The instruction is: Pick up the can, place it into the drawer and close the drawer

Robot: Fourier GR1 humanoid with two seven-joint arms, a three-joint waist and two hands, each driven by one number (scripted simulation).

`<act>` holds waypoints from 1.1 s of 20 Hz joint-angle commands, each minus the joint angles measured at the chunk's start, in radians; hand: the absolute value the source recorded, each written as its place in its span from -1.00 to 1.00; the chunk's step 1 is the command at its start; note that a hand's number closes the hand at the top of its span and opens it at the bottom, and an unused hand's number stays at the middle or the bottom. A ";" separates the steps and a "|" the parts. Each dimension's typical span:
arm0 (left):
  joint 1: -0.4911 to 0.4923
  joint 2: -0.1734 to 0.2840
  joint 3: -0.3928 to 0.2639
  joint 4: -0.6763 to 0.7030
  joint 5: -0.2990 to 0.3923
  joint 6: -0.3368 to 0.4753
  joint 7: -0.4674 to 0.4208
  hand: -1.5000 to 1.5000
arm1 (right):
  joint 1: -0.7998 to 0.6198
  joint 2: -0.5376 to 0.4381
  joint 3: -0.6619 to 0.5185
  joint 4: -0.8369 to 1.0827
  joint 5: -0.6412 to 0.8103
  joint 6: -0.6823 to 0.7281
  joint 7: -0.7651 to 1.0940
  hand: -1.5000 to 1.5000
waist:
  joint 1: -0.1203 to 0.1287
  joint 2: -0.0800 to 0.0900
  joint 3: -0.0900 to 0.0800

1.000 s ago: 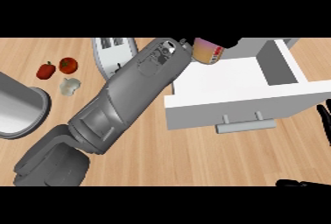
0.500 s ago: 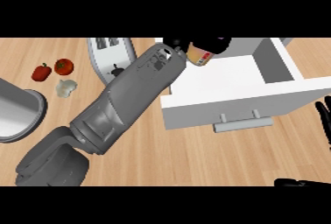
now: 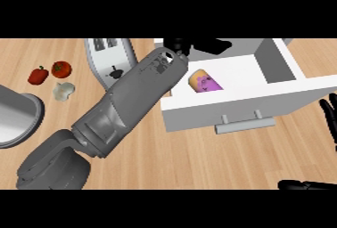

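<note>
The can [image 3: 205, 82], tan with a purple label, lies on its side on the floor of the open white drawer [image 3: 289, 91], near the drawer's left wall. My left forearm runs from the lower left up to the drawer's back edge. There my left hand [image 3: 201, 44] is open above and behind the can, not touching it. The fingers of my right hand [image 3: 327, 115] show at the right edge, straight and resting just right of the drawer front. The drawer's grey handle [image 3: 245, 126] faces me.
A silver toaster [image 3: 107, 62] stands left of the drawer, partly under my left arm. A red pepper [image 3: 38, 75], a tomato [image 3: 61, 68] and a garlic bulb [image 3: 63, 90] lie further left. A grey pot [image 3: 13, 116] sits at the left edge.
My left hand carried the can over the drawer and let it go. The can now lies inside the drawer, and the hand has opened and drawn back toward the drawer's rear.
</note>
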 commanded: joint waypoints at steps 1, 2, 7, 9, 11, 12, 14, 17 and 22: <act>0.027 0.000 -0.025 -0.028 0.028 0.031 -0.010 -1.00 | 0.007 -0.002 -0.010 -0.013 -0.001 -0.004 0.001 -1.00 | -0.002 -0.002 0.000; 0.033 0.000 -0.013 -0.015 0.037 0.041 -0.024 -1.00 | -0.004 0.004 0.005 -0.019 0.006 -0.010 0.014 -1.00 | 0.005 -0.001 -0.001; 0.040 0.000 -0.008 -0.033 0.072 0.043 -0.044 -1.00 | 0.007 -0.047 0.016 -0.081 0.160 -0.008 -0.072 -1.00 | 0.015 -0.004 -0.001; 0.009 0.000 0.035 -0.017 0.100 0.027 -0.047 -1.00 | 0.014 -0.070 0.015 -0.061 0.198 0.007 -0.113 -1.00 | 0.026 -0.002 -0.001; -0.008 0.000 0.027 -0.016 0.114 0.028 -0.032 -1.00 | -0.015 -0.104 0.029 -0.093 0.217 0.019 -0.086 -1.00 | 0.015 -0.001 -0.001; 0.032 0.000 0.021 -0.057 0.128 0.024 -0.056 -1.00 | 0.000 -0.092 0.038 -0.090 0.254 0.004 -0.101 -1.00 | 0.035 -0.008 -0.001; 0.009 0.000 0.025 -0.038 0.134 0.032 -0.065 -1.00 | -0.003 -0.120 0.047 -0.116 0.287 0.019 -0.113 -1.00 | 0.030 -0.006 -0.002; -0.022 0.000 0.016 -0.077 0.161 0.074 -0.048 -1.00 | 0.003 -0.131 0.082 -0.113 0.354 0.023 -0.140 -1.00 | 0.037 -0.013 -0.001; -0.004 0.000 0.036 -0.066 0.184 0.072 -0.106 -1.00 | -0.057 -0.177 0.159 -0.065 0.582 -0.015 -0.160 -1.00 | 0.067 -0.012 -0.002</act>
